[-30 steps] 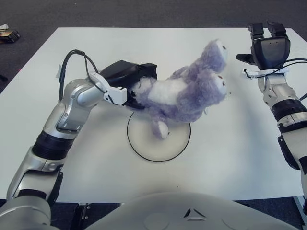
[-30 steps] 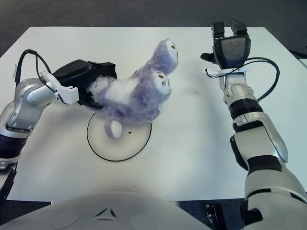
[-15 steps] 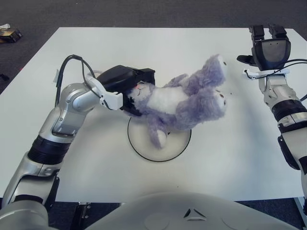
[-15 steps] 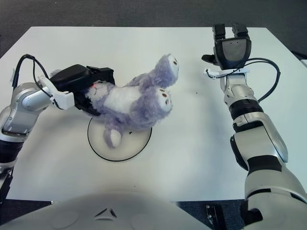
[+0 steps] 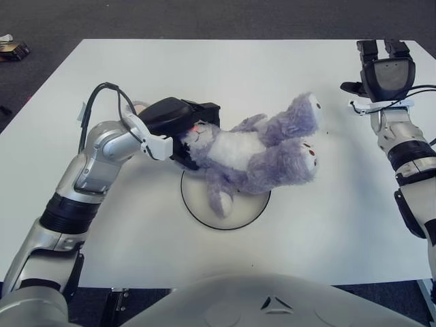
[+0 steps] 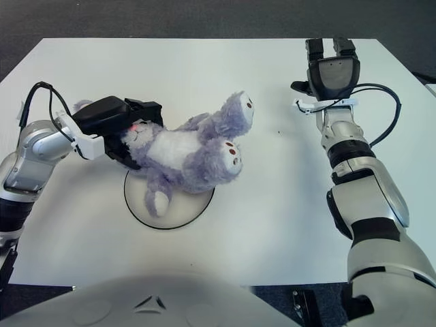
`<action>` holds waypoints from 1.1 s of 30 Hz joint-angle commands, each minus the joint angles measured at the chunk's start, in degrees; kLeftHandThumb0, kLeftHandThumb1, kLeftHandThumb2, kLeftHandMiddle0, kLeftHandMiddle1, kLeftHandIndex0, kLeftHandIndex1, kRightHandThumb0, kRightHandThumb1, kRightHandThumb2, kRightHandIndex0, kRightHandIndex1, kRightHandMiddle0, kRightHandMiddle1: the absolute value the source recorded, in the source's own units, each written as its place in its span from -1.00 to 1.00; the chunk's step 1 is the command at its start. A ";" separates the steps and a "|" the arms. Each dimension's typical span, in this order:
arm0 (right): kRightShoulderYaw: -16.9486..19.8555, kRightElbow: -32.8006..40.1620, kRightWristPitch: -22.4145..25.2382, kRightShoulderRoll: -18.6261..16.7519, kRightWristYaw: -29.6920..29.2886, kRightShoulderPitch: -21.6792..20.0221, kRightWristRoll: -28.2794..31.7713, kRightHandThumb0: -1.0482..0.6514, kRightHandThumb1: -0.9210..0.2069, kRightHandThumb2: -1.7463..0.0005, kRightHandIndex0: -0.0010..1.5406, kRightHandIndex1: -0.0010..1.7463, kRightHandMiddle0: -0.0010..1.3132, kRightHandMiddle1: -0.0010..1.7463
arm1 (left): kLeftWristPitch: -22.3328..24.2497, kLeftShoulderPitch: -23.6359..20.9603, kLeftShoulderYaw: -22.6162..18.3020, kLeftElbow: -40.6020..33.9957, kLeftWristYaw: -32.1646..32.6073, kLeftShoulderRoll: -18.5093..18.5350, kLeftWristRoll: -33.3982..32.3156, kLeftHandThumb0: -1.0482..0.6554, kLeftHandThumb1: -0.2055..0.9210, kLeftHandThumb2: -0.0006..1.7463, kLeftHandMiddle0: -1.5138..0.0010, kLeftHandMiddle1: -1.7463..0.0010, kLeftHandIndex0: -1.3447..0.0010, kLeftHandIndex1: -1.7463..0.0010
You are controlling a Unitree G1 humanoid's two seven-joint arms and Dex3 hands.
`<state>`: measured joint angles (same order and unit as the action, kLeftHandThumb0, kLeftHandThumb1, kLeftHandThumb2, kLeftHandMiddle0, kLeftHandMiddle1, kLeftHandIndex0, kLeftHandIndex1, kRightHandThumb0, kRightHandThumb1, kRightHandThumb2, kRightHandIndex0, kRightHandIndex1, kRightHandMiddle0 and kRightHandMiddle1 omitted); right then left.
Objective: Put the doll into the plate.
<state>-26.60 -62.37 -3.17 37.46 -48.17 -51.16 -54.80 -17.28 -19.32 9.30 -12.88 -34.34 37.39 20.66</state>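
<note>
1. Doll (image 5: 255, 153): purple plush with a white belly, lying on its back. Its head is toward the desk's left edge, its two legs angled up toward the far right corner. Its lower body and one limb overlap the plate; the head and shoulders lie past the plate's far-left rim.

2. Plate (image 5: 252, 212): round, white, dark-rimmed, near the middle of the desk, toward the near edge. Its near half shows bare; the far half is hidden under the doll.

3. Left hand (image 5: 178, 126): at the doll's head, just beyond the plate's far-left rim. Its fingers are wrapped round the head and neck, holding the doll.

4. Right hand (image 6: 332, 68): idle, showing above the desk's far right corner, well apart from the doll. Its fingers are spread.

5. Desk (image 5: 136, 225): white, carrying the plate.

6. Step in hand, as judged: placing. The doll is low over the plate, partly on it, and not yet let go.

7. Next move, as judged: bring the head end a little toward the plate's centre so more of the body lies inside the rim, then loosen the fingers and draw the left hand clear without dragging the plush along.

8. Risk, as judged: the raised legs could tip the doll off the plate's right side on release.
</note>
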 commanded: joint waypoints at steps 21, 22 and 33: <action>-0.39 -1.13 -0.98 0.43 -1.10 -1.26 0.98 -0.40 -1.00 0.65 -0.32 -1.00 -0.60 -0.34 | -1.38 -0.09 -1.69 -3.20 -3.93 5.49 -2.18 -0.21 1.00 -0.80 0.23 -0.21 0.17 -0.56; -0.39 -1.13 -0.98 0.43 -1.10 -1.26 0.98 -0.40 -1.00 0.65 -0.32 -1.00 -0.60 -0.34 | -1.38 -0.09 -1.69 -3.20 -3.92 5.50 -2.20 -0.21 1.00 -0.80 0.23 -0.21 0.17 -0.56; -0.40 -1.22 -0.77 0.52 -0.26 -1.25 1.06 -0.40 -1.00 0.65 -0.32 -0.99 -0.59 -0.35 | -4.37 0.71 -5.24 -4.86 -7.10 9.05 -10.65 -0.44 0.92 -0.98 0.32 0.06 0.50 -0.13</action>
<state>-26.87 -63.37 -3.99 37.47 -48.70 -51.19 -54.64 -20.36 -19.02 5.80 -17.43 -40.56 45.35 12.98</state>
